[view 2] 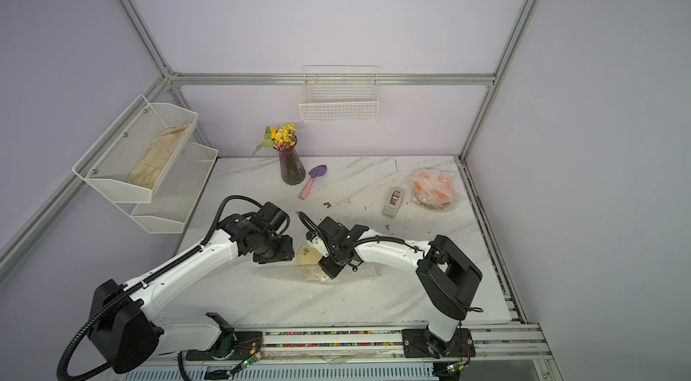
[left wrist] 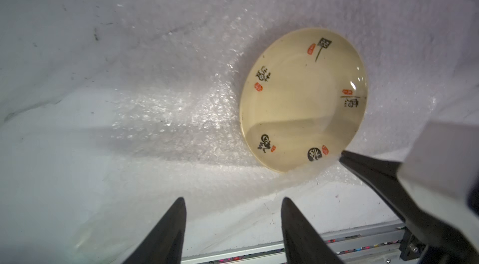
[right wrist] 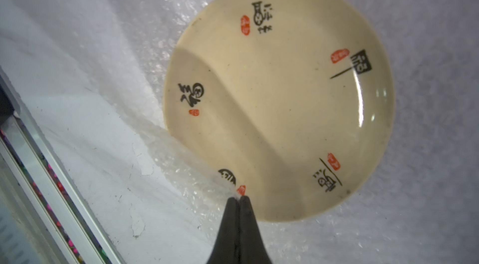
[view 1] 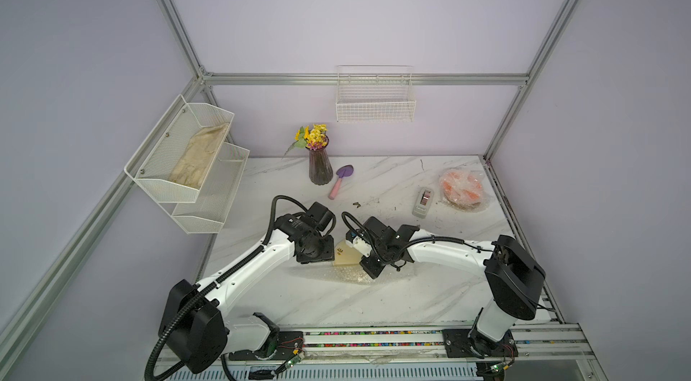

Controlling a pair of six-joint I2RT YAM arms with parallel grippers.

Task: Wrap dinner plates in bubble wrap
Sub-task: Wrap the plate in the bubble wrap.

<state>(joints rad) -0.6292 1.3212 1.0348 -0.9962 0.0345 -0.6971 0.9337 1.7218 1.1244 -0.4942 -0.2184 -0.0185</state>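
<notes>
A pale cream plate (view 1: 346,253) (view 2: 307,255) with dark marks and small red stamps round its rim lies on a clear sheet of bubble wrap (view 1: 349,278) (left wrist: 168,109) at the table's front middle. My right gripper (right wrist: 239,197) is shut on an edge of the bubble wrap (right wrist: 186,172). That pinched edge is lifted over the plate's (right wrist: 280,99) rim and partly veils one dark mark. My left gripper (left wrist: 233,200) hangs open and empty over the wrap, apart from the plate (left wrist: 303,99). A wrapped orange plate (view 1: 461,188) (view 2: 433,184) sits at the back right.
A grey tape dispenser (view 1: 423,202) stands left of the wrapped orange plate. A vase of flowers (view 1: 320,166) and a purple trowel (view 1: 340,181) are at the back middle. Wire baskets (view 1: 187,162) (view 1: 375,98) hang on the walls. The front rail (view 1: 374,338) borders the table.
</notes>
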